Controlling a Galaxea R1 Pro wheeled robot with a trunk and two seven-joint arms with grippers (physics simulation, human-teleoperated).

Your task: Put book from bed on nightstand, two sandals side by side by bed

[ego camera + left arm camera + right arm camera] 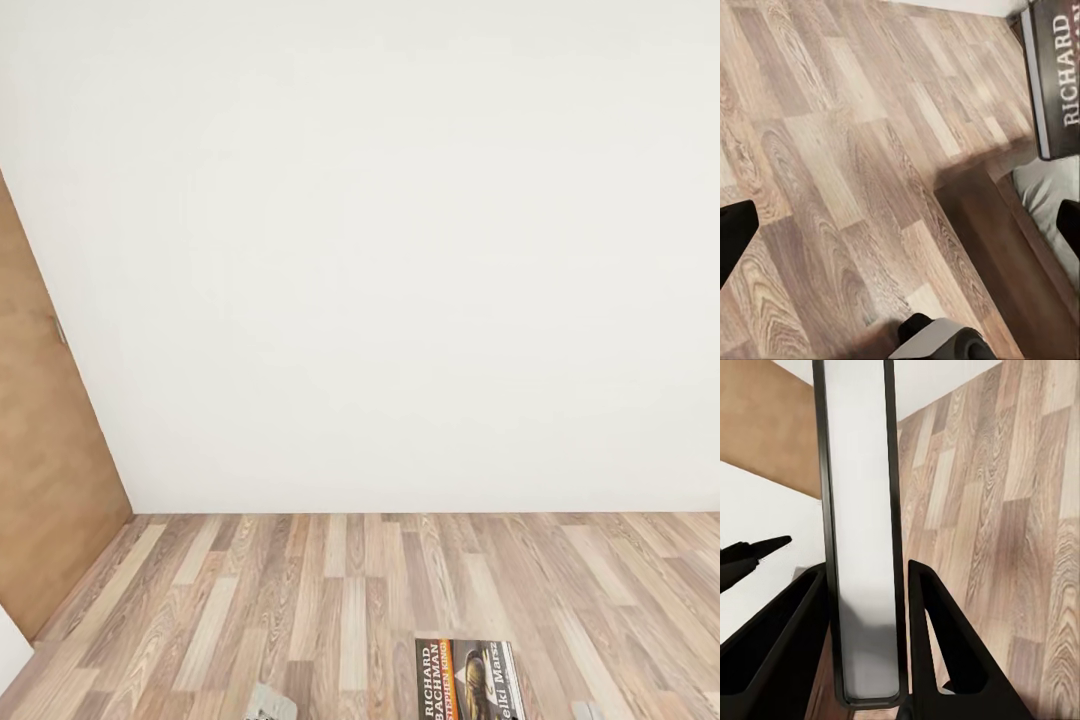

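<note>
The book shows at the bottom of the head view, held above the wood floor, its dark cover with white lettering and an orange band facing up. In the right wrist view my right gripper is shut on the book, seen edge-on between the two black fingers. The left wrist view looks down on the book and on a corner of the bed's dark frame with grey mattress. My left gripper is open, holding nothing. The sandals and nightstands are out of view.
A plain white wall stands close ahead, meeting the wood-plank floor. A brown wooden door lies along the left side. A grey and black robot part is low over the floor.
</note>
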